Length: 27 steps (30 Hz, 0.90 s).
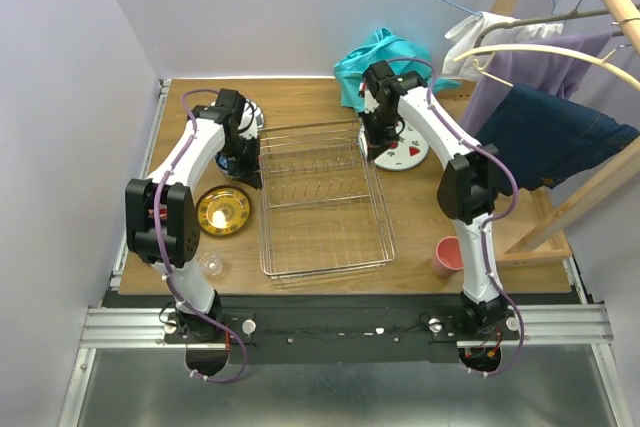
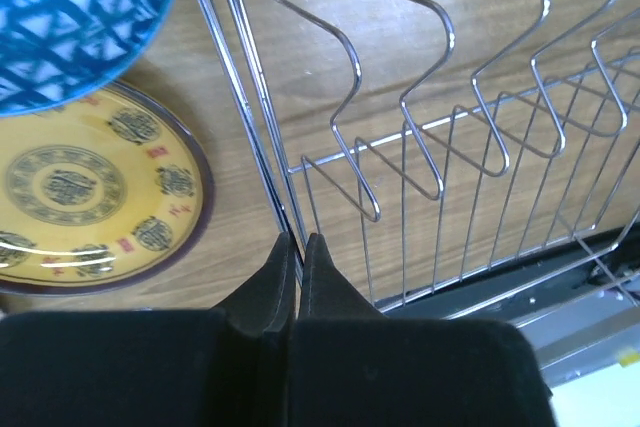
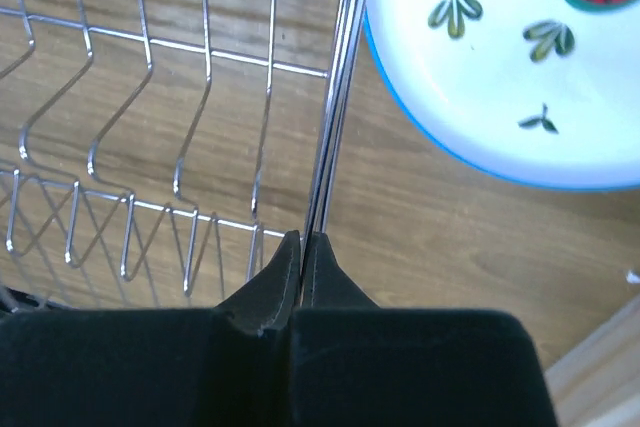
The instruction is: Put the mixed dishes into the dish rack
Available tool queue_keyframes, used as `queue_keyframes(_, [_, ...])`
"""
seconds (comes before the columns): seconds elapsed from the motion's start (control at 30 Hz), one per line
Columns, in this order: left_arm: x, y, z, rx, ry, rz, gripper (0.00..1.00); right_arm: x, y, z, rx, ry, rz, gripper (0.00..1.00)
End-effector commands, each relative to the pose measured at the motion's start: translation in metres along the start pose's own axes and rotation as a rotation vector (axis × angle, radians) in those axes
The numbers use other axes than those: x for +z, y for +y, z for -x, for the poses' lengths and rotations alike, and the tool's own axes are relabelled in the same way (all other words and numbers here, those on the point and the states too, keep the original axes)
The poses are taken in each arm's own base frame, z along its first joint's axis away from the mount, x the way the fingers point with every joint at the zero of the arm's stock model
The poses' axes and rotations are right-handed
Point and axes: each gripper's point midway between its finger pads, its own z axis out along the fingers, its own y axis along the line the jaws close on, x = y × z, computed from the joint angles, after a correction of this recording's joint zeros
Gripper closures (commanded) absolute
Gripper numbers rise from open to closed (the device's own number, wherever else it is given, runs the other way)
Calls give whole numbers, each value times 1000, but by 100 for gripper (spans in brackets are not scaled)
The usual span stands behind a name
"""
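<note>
One wooden table (image 1: 418,209), lilac walls (image 1: 260,7), dish rack (image 1: 325,207)

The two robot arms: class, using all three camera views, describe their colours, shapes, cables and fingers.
The left arm and right arm each have white rounded links joined by boxy black joint housings. A purple cable loops along each one. The left gripper and right gripper have matte black fingers tapering to narrow wedge tips. Both bases sit on a ribbed silver metal rail.
</note>
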Motion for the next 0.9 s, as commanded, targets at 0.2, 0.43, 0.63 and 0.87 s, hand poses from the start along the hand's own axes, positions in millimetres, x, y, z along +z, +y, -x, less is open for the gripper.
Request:
queue_keyframes(0.2, [-3,-40,66,137,-176,-163,81,29,69,43,-85,-98,273,99])
queue_keyframes(0.43, [-18,-47,103,207,-287,-150,45,15,68,63,-120,-176,274,49])
queue_keyframes(0.63, [-43,-50,108,255,-352,-118,33,-12,65,44,-122,-172,260,34])
queue_keyframes(0.87, [-49,-31,82,271,-330,-67,22,-33,51,33,-143,-196,179,23])
